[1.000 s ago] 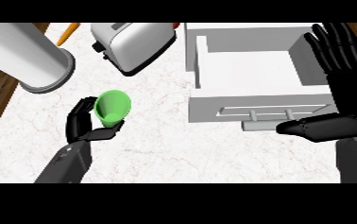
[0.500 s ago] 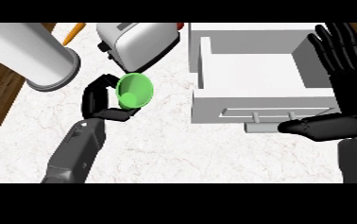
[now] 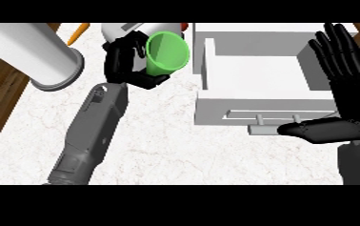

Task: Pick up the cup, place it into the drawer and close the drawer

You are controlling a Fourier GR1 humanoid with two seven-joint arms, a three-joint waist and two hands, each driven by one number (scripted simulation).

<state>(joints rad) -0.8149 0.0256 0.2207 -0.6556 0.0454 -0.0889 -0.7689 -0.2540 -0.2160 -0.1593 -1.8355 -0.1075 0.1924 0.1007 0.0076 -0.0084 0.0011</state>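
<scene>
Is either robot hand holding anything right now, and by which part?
Left robot hand grips the green cup round its side wall; right robot hand holds nothing.

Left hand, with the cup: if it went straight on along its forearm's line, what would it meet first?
Probably the white appliance just beyond the left hand and green cup, though height is unclear; the drawer lies off to the side.

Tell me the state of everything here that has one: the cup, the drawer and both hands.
cup: held up, tilted, outside the drawer.
drawer: open, nothing seen inside.
left hand: curled round the cup.
right hand: open, fingers straight, by the drawer's front.
</scene>
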